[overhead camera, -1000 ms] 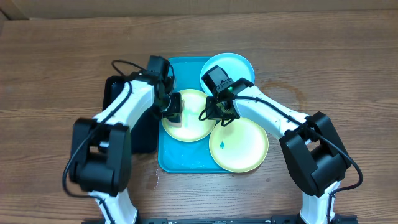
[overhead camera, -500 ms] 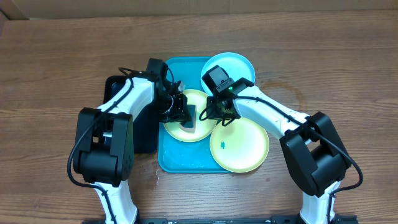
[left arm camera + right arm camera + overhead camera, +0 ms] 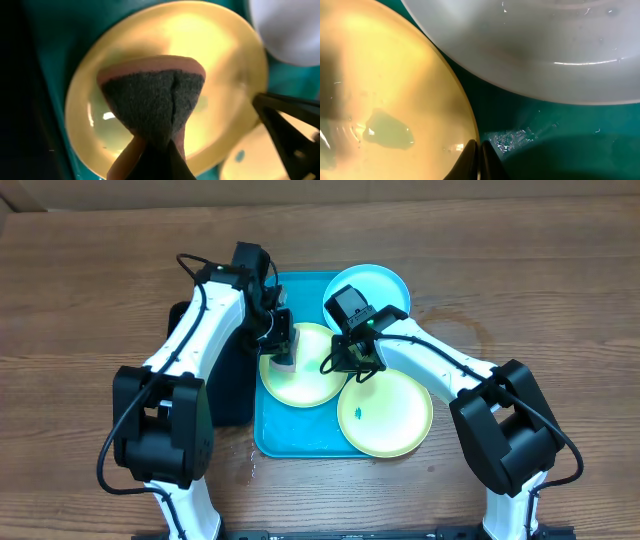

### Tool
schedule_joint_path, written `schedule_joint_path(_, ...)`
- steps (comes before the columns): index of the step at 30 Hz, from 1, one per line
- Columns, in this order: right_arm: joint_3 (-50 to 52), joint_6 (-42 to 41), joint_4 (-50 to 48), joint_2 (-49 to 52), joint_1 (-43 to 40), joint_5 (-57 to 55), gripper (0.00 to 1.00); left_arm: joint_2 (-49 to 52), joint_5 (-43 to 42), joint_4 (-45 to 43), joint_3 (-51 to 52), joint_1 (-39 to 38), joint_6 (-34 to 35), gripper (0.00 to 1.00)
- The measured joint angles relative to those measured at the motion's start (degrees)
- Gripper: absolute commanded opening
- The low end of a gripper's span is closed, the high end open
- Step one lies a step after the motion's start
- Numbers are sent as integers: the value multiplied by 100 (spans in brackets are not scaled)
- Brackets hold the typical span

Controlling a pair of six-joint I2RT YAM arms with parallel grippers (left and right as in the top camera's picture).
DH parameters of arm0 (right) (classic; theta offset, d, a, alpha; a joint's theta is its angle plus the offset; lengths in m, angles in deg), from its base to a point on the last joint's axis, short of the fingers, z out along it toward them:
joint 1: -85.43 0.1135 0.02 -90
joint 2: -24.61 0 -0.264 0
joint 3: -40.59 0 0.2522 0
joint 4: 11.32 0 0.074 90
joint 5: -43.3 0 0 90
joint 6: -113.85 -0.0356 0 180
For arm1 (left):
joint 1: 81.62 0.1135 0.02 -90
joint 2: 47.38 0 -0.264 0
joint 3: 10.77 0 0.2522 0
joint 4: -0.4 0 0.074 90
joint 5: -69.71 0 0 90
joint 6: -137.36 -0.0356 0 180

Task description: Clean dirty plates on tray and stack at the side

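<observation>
Overhead, the left gripper (image 3: pixel 283 350), clamped on a dark-faced pink foam sponge (image 3: pixel 152 100), had swept out to the middle of the yellow-green round plastic plate (image 3: pixel 315 385) and come back to its upper-left rim. That read as a scrubbing stroke, so cleaning of this plate was likely under way, with no stacking begun. The right gripper (image 3: pixel 347 363) had not moved and stayed closed on that plate's right rim, apparently steadying it. All three plates lay on the large turquoise rectangular plastic tray (image 3: pixel 290 442). The second yellow-green plate (image 3: pixel 395 420) carried a blue smudge (image 3: pixel 357 415), and the light blue round plastic plate (image 3: pixel 385 285) sat at the far end. Only the left wrist view showed the sponge's scouring face folded in the grip. Only the right wrist view showed jaws shut at the rim and water droplets (image 3: pixel 515 135) on the tray.
</observation>
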Motion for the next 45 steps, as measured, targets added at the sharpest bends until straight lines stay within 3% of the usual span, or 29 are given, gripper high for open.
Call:
schedule_joint_path(11,0,0,-9,0,2,7,4,-17,516,-1082,1239,-114,472,4)
schedule_joint_path(15,0,0,-4,0,0,2,4,-151,409,-1309,1460,-109,544,4)
schedule_joint_path(18,0,0,0,0,0,-15,4,-153,-144,-1419,1523,-68,483,4)
schedule_joint_path(23,0,-2,2,0,0,-15,4,-149,-890,-1123,1344,-74,481,4)
schedule_joint_path(27,0,0,-4,0,0,-4,4,-146,-999,-540,713,-76,481,4)
schedule_joint_path(31,0,-4,-15,0,2,0,4,-149,-717,-243,157,-76,479,4)
schedule_joint_path(37,0,-4,-20,0,2,2,4,-149,39,-92,136,-94,483,4)
schedule_joint_path(45,0,-2,-22,0,0,4,4,-146,590,-883,997,-166,595,4)
